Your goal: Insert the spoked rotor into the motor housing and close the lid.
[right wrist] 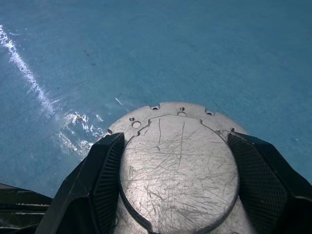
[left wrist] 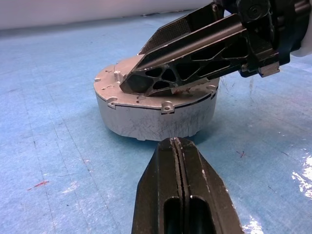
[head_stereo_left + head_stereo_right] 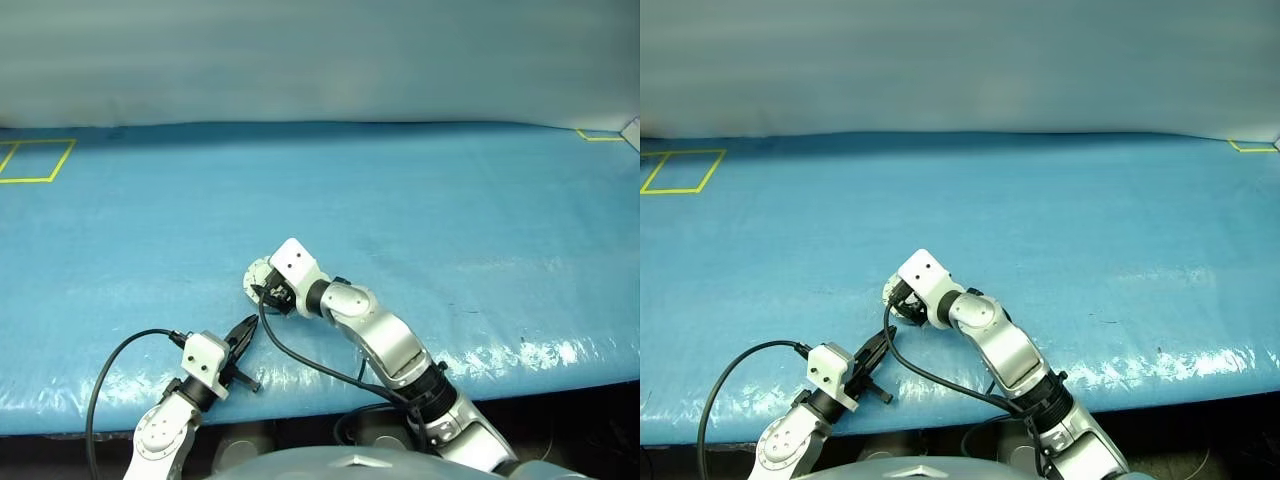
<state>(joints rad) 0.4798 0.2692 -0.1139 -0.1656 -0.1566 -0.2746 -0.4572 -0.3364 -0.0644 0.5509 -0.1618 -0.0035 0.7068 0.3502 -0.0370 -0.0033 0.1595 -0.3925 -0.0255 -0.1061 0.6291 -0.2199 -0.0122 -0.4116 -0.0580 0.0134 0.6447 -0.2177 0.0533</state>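
Left gripper (image 2: 178, 144) pinched closed just beside the housing (image 2: 156, 114); right gripper (image 1: 178, 183) spread wide, straddling its closed lid (image 1: 180, 161).

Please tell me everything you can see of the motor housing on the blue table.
The motor housing is a low round puck of scratched grey metal, closed, its lid flat on top with a raised centre and small rim holes. It sits upright on the blue table, near the front edge. The right pincer straddles it, one finger on each side; the shut left pincer points at its wall.
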